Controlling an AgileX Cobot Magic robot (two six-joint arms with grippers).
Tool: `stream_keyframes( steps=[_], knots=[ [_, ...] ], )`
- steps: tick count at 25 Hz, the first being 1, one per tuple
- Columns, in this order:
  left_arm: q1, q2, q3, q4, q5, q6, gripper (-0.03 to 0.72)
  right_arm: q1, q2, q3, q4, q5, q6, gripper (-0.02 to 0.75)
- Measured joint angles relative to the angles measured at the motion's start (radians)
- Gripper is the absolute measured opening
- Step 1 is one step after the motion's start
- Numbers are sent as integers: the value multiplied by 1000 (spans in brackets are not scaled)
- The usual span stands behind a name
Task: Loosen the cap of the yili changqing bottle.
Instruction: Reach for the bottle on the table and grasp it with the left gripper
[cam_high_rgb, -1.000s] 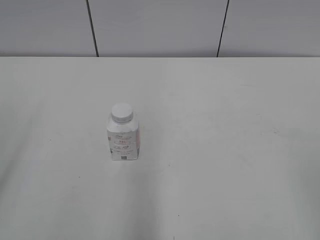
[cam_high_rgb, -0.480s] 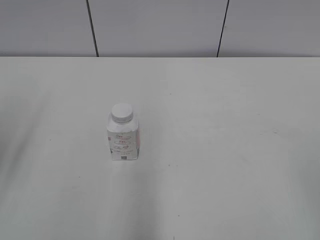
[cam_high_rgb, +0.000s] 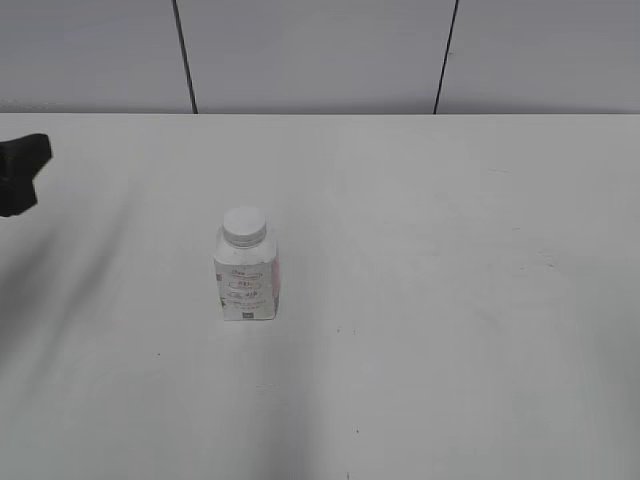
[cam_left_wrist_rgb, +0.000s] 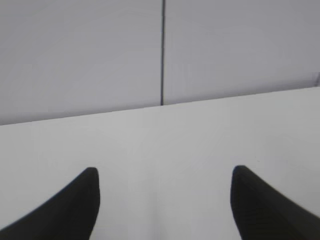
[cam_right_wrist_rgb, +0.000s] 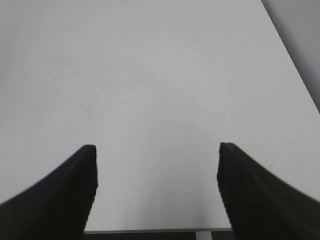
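Exterior view: yili changqing bottle (cam_high_rgb: 246, 272) is standing upright on the desk (cam_high_rgb: 450, 300), left of centre, label facing the camera. The cap (cam_high_rgb: 244, 226) is sitting on its neck, nothing touching it.

Left gripper (cam_high_rgb: 20, 172) is only just poking in at the exterior view's left edge as a dark shape; jaw state is not readable there. The bottle is sitting well apart from it, off to its right and nearer the camera.

Left wrist view is showing what the exterior can't: left gripper (cam_left_wrist_rgb: 165, 200) with fingers (cam_left_wrist_rgb: 75, 207) spread wide, released, nothing between them. It is looking across bare desk toward the grey panelled wall (cam_left_wrist_rgb: 100, 55) with one dark seam. Bottle is not appearing in this view.

Right wrist view: right gripper (cam_right_wrist_rgb: 156, 192) is also spread wide and holding nothing, fingers (cam_right_wrist_rgb: 65, 192) framing bare desk, with the desk's edge running along the right and bottom of the frame. Bottle isn't showing here either, so its place relative to this gripper can't be told. The right gripper isn't showing in the exterior view at all.

Only the exterior view is catching the bottle and cap; only the wrist views are showing the jaw state.
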Motion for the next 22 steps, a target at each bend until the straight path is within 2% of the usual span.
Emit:
stream_keyframes(
  steps=[3,7,15,22],
  knots=[
    [0,122,0,155,-146,-61,499,0,0,0,0,0,0,587],
    [0,272,0,292,-332,-74,499,0,0,0,0,0,0,587],
    [0,503,-1,363,-450,-76,499,0,0,0,0,0,0,587],
    [0,551,-2,512,-472,-21,499,0,0,0,0,0,0,587]
  ],
)
